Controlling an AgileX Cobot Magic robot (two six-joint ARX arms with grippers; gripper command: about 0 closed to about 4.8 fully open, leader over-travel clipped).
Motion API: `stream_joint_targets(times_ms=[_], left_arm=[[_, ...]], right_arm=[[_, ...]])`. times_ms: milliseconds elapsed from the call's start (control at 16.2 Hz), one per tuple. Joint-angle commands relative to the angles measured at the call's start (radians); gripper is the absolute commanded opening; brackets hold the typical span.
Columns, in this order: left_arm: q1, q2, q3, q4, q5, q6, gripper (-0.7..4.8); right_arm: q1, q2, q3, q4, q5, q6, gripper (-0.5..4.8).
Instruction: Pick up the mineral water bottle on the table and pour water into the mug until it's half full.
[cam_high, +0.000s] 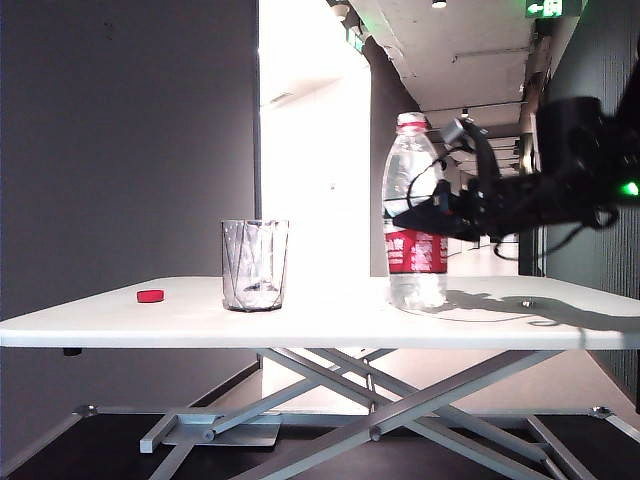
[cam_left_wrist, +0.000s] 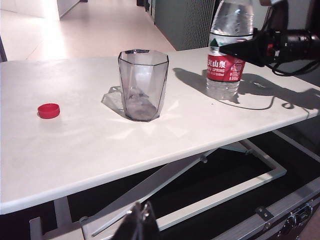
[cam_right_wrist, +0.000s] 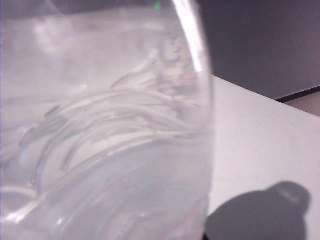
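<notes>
While left gripper (cam_left_wrist: 137, 222) idles low, right gripper (cam_high: 405, 217) level at mineral water bottle (cam_high: 414, 215).

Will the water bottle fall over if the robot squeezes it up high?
Maybe. The mineral water bottle is tall and narrow, so a sideways nudge could tip it. The right pincer sits at the upper part of the label. Its thin clear plastic probably dents when squeezed.

My right arm reaches in level from the right, above the tabletop (cam_high: 120, 325), its wrist turned so my right end effector (cam_high: 408, 216) sits at the mineral water bottle (cam_high: 414, 170) by the upper part of the label; how wide its fingers stand, I cannot tell. My left end effector (cam_left_wrist: 138, 225) hangs low and near, fingers together, well apart from everything.
</notes>
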Motion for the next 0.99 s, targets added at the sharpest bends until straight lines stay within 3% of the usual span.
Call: stream_joint_targets(times_ms=[62, 369, 677, 985], left_arm=[[-0.001, 0.000, 0.002, 0.003, 0.004, 0.006, -0.05], [-0.001, 0.000, 0.002, -0.008, 0.004, 0.006, -0.05], [-0.001, 0.000, 0.002, -0.039, 0.004, 0.006, -0.05], [-0.001, 0.000, 0.002, -0.039, 0.004, 0.006, -0.05]], right_arm=[[0.031, -0.061, 0.019, -0.016, 0.053, -0.096, 1.74], [0.124, -0.123, 0.035, -0.207, 0.299, -0.330, 1.71], [0.248, -0.136, 0.124, -0.405, 0.589, -0.414, 1.70], [0.346, -0.135, 0.168, -0.435, 0.820, -0.596, 1.70]])
